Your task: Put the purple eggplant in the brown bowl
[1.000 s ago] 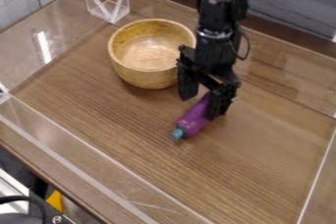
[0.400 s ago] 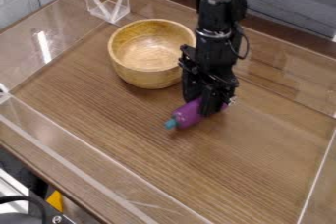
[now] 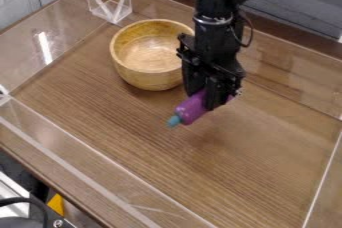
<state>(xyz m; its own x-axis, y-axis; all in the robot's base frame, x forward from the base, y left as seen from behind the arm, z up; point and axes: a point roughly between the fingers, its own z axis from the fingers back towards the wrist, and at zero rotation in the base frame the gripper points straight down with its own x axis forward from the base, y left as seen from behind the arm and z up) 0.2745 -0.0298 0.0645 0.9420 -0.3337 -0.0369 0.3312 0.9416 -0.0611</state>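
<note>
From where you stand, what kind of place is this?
Probably a robot test bench: a black robot arm over a wooden tabletop, a wooden bowl and loose cables at the edge.

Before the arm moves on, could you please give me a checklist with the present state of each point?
1. Hand closed on the eggplant: ok, its fingers sit at either side of the upper part.
2. Eggplant off the table: ok, it appears raised, teal tip pointing down and outward.
3. Bowl upright with its opening up: ok.
4. Inside of the bowl free to take the eggplant: ok, nothing shows in it.
5. Eggplant over the bowl: not ok, it hangs beside it, on the picture's right.
6. Eggplant high enough to pass the rim: cannot tell from this one view.
</note>
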